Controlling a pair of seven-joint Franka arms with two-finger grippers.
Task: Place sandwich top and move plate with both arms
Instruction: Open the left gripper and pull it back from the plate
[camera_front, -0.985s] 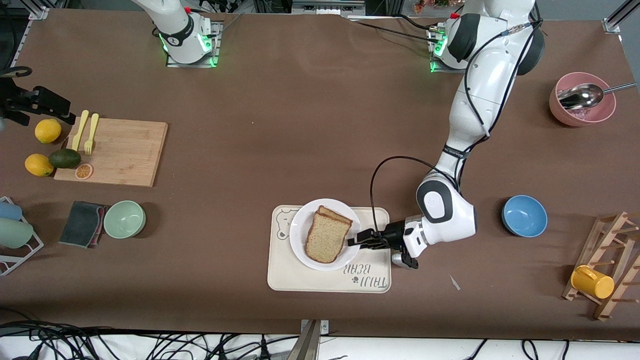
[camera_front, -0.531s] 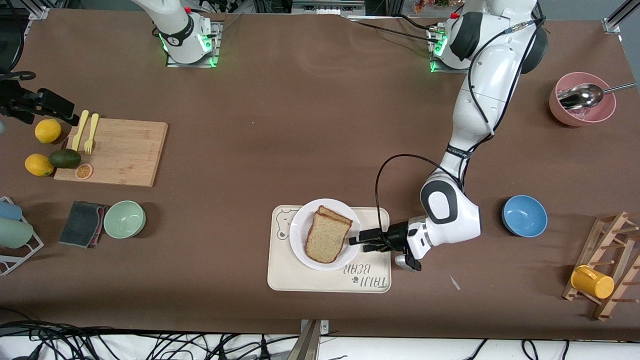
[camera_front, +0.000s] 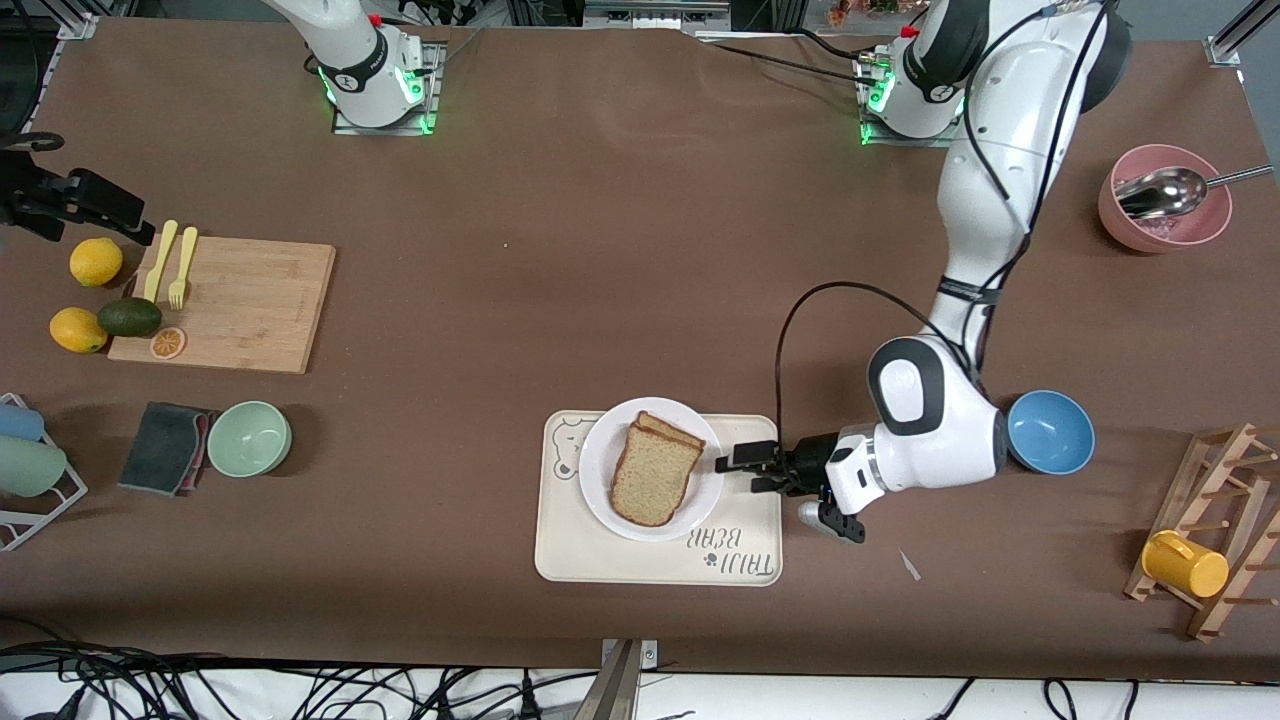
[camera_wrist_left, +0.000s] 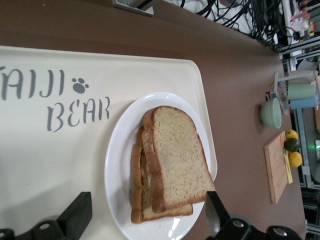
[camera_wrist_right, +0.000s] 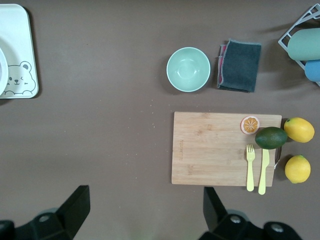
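The sandwich top (camera_front: 652, 478), a speckled tan slice with a brown crust, lies on another slice on the white plate (camera_front: 597, 450). The plate stands on the cream bear-print tray (camera_front: 640, 565). My left gripper (camera_front: 745, 470) is open and holds nothing, low over the tray beside the plate's rim, toward the left arm's end. In the left wrist view the sandwich top (camera_wrist_left: 177, 155) and plate (camera_wrist_left: 116, 165) lie just ahead of the left gripper (camera_wrist_left: 146, 205). My right gripper (camera_front: 115, 212) waits open, high over the right arm's end of the table; in its own wrist view the right gripper (camera_wrist_right: 145, 200) is empty.
A wooden board (camera_front: 235, 300) with a fork, a knife, an avocado and lemons lies at the right arm's end, with a green bowl (camera_front: 249, 438) and a grey cloth (camera_front: 165, 447) nearer the camera. A blue bowl (camera_front: 1050, 430) sits close beside the left arm's wrist. A pink bowl (camera_front: 1165, 225) and a cup rack (camera_front: 1210, 540) stand at the left arm's end.
My left gripper has opened, let go of the sandwich top and drawn back from the plate toward the left arm's end. The slice stays on the plate. The right gripper has barely shifted.
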